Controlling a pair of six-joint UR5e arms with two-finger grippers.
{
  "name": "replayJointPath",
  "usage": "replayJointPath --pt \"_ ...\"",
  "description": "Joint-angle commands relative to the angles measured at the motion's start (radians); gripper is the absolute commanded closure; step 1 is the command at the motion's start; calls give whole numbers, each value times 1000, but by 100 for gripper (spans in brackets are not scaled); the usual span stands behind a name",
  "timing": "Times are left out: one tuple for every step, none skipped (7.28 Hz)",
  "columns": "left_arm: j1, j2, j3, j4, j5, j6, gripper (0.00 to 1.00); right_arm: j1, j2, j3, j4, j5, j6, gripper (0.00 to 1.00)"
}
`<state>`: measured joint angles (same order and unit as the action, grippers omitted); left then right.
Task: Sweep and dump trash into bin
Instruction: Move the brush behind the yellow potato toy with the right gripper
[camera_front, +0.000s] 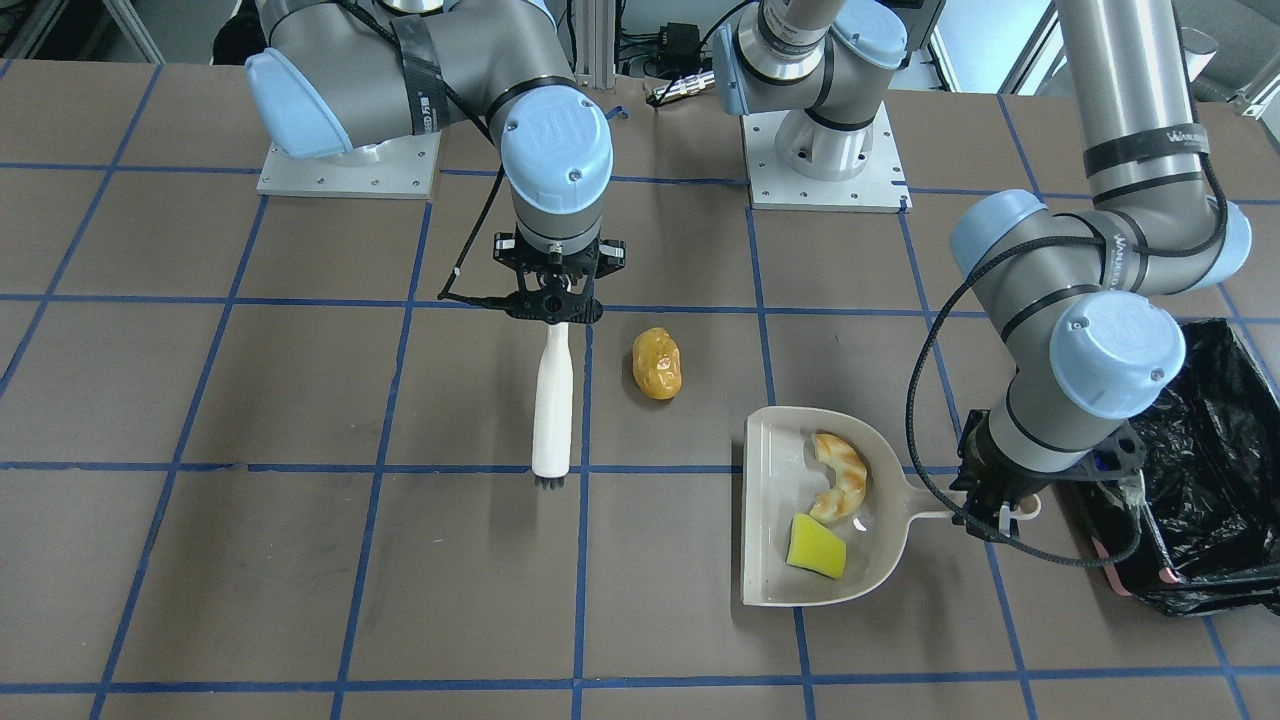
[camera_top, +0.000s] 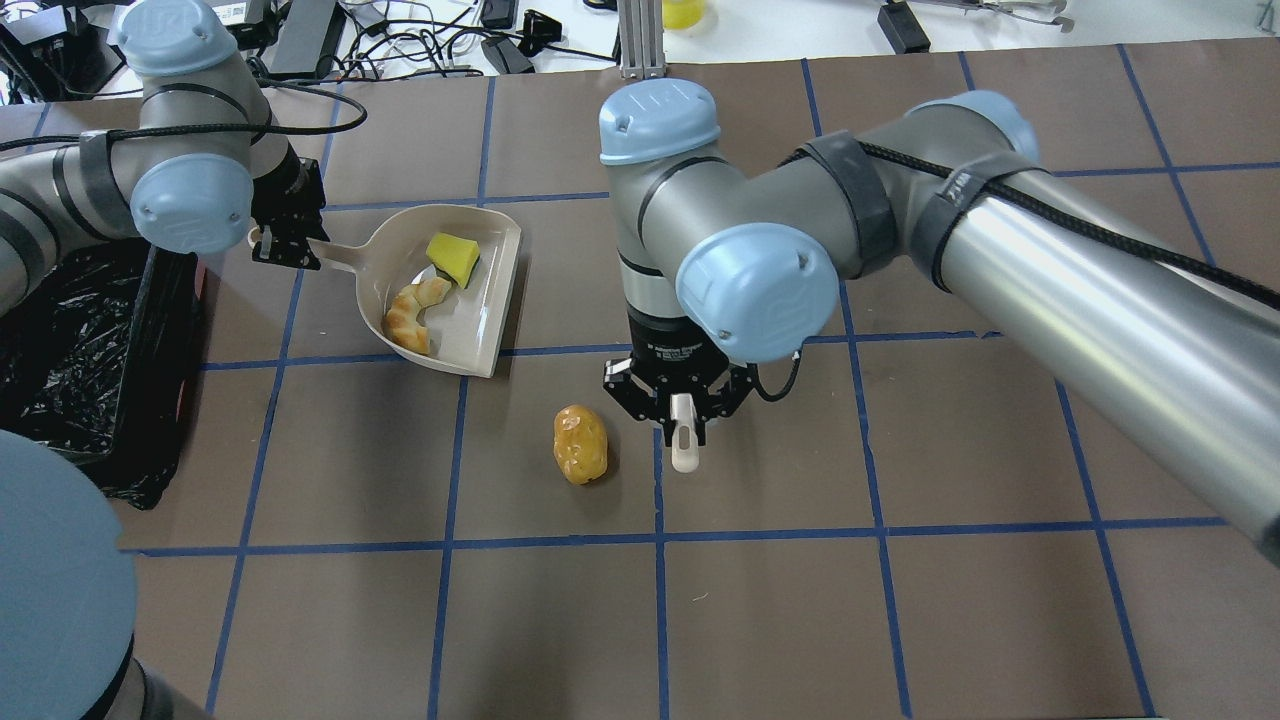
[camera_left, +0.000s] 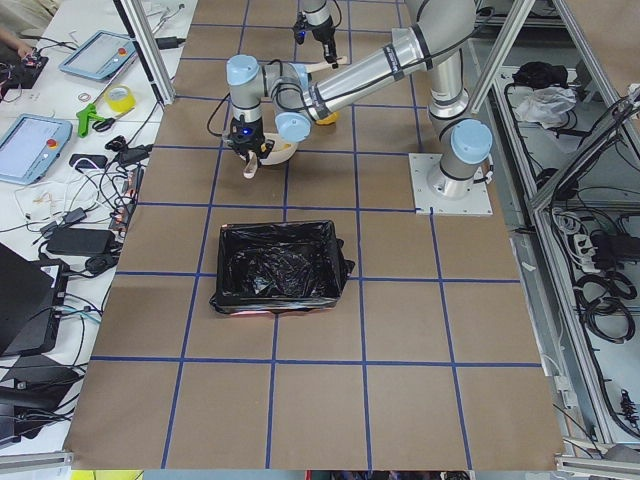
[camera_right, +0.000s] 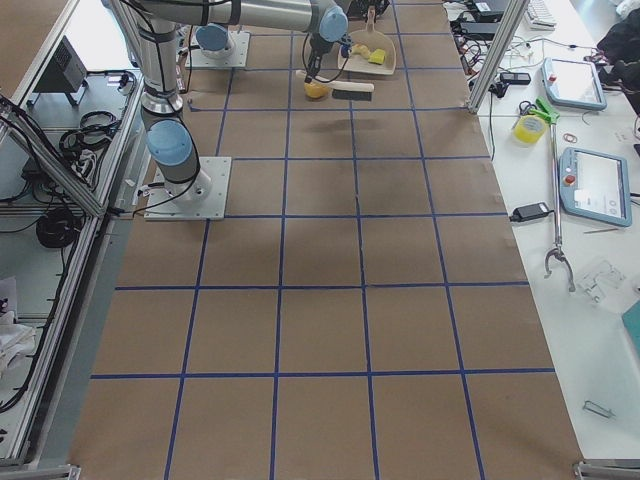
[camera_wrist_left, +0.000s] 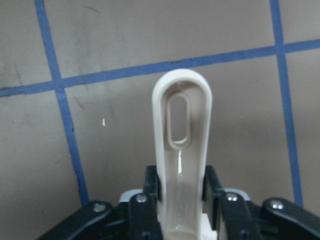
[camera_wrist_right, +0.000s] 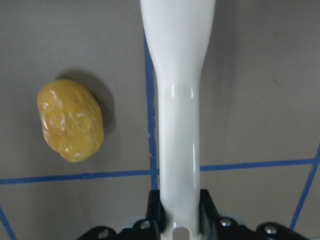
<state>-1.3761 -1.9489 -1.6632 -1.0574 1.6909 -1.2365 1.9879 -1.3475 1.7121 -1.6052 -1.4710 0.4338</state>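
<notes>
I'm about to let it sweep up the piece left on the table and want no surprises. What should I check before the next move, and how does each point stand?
1. Right claw shut on brush: ok.
2. Left claw shut on dustpan handle: ok.
3. Croissant and sponge inside dustpan: ok.
4. Potato between brush and dustpan: ok, but it lies off the mouth's corner, not straight before it.
5. Bristles touching table: cannot tell.
6. Bin open beside the left arm: ok.
</notes>
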Motion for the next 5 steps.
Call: replayJointPath --pt "8 105 -131 -21 6 -12 100 28 -115 223 -126 12 32 100" --pt "8 145 -191 -9 9 -35 100 82 -116 245 -177 15 95 100" --pt "5 177 -223 -15 9 -88 100 139 -105 247 -183 29 130 100" --pt "-1 188 -245 -16 10 -122 100 175 -101 247 -183 28 178 100" --pt "-3 186 -254 -12 44 -124 100 186 -91 253 -185 24 184 100"
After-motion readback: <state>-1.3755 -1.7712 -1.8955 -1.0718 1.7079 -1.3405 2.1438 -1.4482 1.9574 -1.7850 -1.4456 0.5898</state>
